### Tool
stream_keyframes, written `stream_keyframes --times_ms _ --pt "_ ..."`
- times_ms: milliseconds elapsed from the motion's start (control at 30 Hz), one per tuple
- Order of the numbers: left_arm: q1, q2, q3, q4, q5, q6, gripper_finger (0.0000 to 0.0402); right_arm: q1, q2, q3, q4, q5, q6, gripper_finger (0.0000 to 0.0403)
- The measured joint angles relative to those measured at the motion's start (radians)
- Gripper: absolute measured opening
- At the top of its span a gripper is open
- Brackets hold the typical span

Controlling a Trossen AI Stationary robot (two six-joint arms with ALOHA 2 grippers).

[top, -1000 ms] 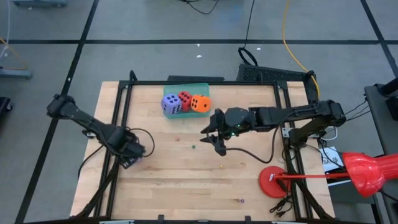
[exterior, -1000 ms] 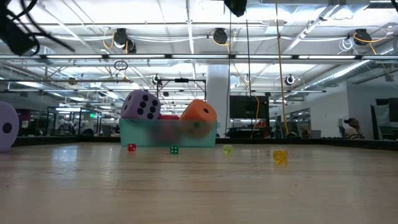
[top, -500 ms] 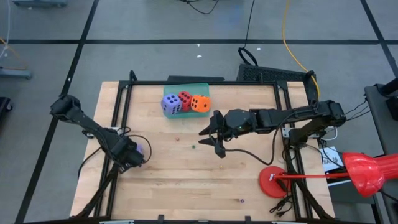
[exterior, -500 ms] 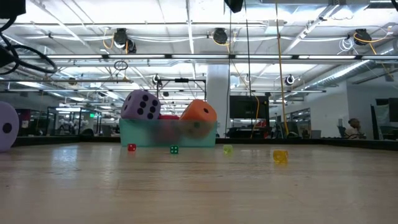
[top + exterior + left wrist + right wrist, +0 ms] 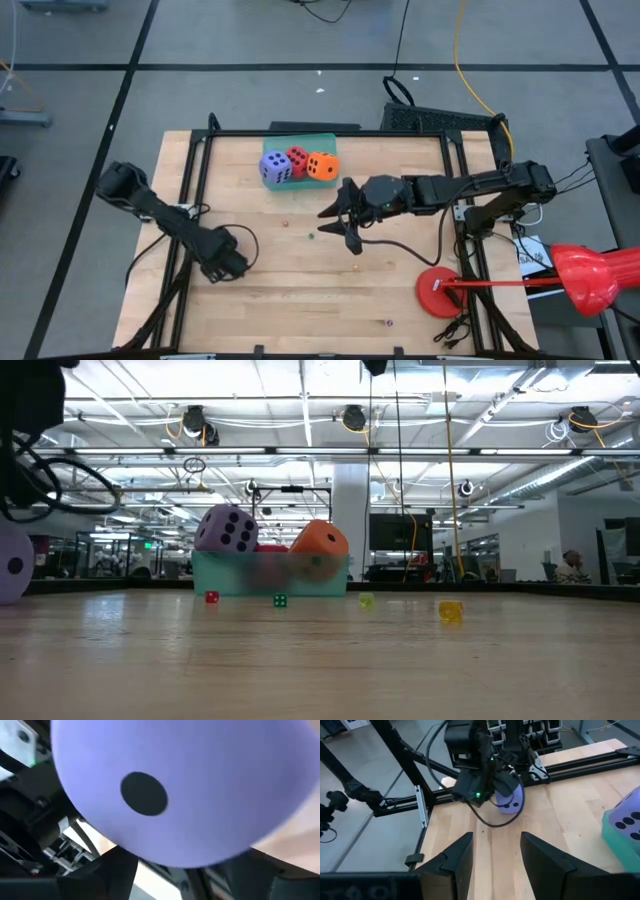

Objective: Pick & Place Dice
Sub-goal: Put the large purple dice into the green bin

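Note:
A teal tray (image 5: 322, 143) near the table's far edge holds a purple-blue die (image 5: 275, 168), a red die (image 5: 297, 159) and an orange die (image 5: 322, 166). The second purple-blue die (image 5: 10, 565) rests on the table at the left. It fills the left wrist view (image 5: 175, 790) and shows under my left gripper in the right wrist view (image 5: 511, 800). My left gripper (image 5: 225, 262) stands right over it, covering it from above. My right gripper (image 5: 335, 225) hovers open over the table's middle, below the tray. My left gripper (image 5: 485, 775) comes down on the purple-blue die from above. The die's pipped face (image 5: 144, 794) is close before the wrist camera. Whether the fingers touch it, I cannot tell.
Several tiny dice lie scattered on the table: red (image 5: 211, 597), green (image 5: 279, 600), yellow (image 5: 450, 611). A red round-based object (image 5: 440, 292) sits at the near right corner. Black frame rails (image 5: 190, 180) run along the table's sides.
My left gripper has moved toward the near edge and slightly right, and has come down over the purple-blue die on the left, which now is covered in the high view. The die itself has stayed where it was.

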Motion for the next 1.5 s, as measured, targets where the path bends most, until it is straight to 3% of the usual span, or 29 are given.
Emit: stream_keyframes --times_ms 200,733,933,1267,1500 --pt "0.072 0.009 0.000 0.104 -0.128 -0.032 0.0267 0.024 0.000 0.000 0.000 -0.004 0.021 0.0153" --pt "0.311 0.009 0.000 0.524 -0.335 0.174 0.0267 0.046 -0.014 0.000 -0.004 0.000 0.053 0.0153" --pt "0.355 0.009 0.041 0.616 -0.352 0.317 0.0267 0.046 -0.061 0.000 -0.006 0.005 0.051 0.0153" --pt "0.343 0.009 0.197 0.637 -0.379 0.476 0.0267 0.024 -0.135 0.000 -0.022 0.062 0.041 0.0153" --pt "0.307 0.009 0.252 0.631 -0.324 0.348 0.0267 0.025 -0.142 0.000 -0.112 0.080 0.019 0.0153"
